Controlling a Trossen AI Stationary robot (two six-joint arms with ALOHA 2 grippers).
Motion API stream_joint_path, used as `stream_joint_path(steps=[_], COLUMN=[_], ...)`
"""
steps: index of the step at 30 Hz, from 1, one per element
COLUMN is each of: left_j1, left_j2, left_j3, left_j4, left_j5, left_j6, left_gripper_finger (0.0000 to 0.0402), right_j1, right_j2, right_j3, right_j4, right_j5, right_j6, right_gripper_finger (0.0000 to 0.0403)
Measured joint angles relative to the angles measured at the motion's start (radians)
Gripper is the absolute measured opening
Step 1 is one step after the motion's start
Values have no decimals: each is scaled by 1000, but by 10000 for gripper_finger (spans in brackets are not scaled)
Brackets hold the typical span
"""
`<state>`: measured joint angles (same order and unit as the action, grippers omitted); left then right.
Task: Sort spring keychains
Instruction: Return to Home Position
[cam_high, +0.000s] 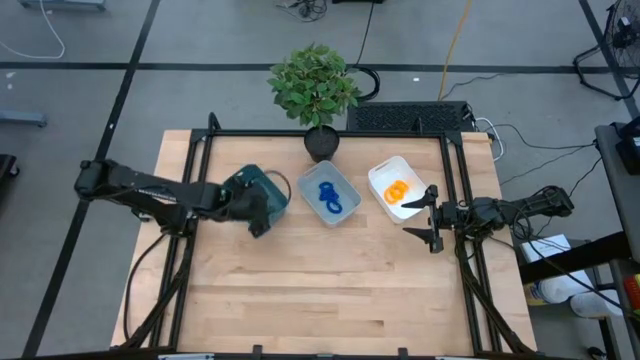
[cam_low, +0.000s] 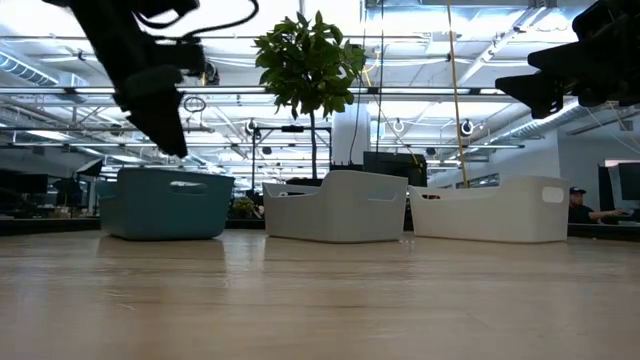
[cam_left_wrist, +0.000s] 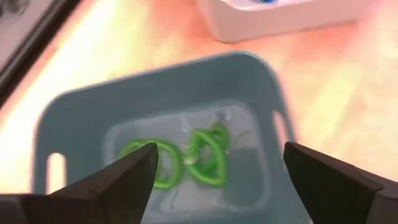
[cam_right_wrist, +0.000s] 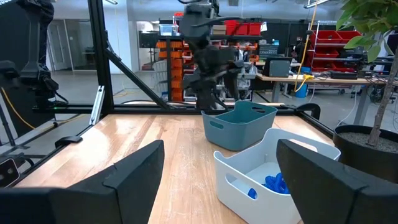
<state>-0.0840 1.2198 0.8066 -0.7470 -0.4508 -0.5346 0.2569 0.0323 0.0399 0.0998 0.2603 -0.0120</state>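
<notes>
Left wrist view alone looks down into the teal bin (cam_left_wrist: 74, 118), where the green spring keychains (cam_left_wrist: 208, 160) lie side by side on its floor. The left gripper (cam_left_wrist: 219, 154) hangs above them, fingers spread wide with nothing between them.

High view adds the rest: the blue spring keychains (cam_high: 331, 198) in the grey-blue bin (cam_high: 350, 208) and the orange spring keychains (cam_high: 396, 190) in the white bin (cam_high: 380, 172). The three bins sit in a row toward the far edge of the desk (cam_high: 300, 290), in front of a potted plant (cam_high: 315, 85).

Low view hides every keychain behind the bins' walls.

The right gripper (cam_high: 428, 218), also wide and empty, hovers just beside the white bin near the desk's right edge. From its wrist view only the blue coils show. A person (cam_low: 580, 205) sits in the room beyond.
</notes>
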Motion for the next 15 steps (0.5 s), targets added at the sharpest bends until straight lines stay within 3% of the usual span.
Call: stream_joint_path(steps=[9,15], left_j1=[-241,-318], left_j2=[5,2], left_j3=[0,0], left_j4=[97,344], left_j5=[-5,-29], left_j6=[-79,54], left_gripper_finger=[343,344], right_j1=[0,0], right_j2=[0,0], right_j3=[0,0], right_j4=[0,0], right_j5=[0,0], right_j6=[0,0], right_gripper_finger=[297,297])
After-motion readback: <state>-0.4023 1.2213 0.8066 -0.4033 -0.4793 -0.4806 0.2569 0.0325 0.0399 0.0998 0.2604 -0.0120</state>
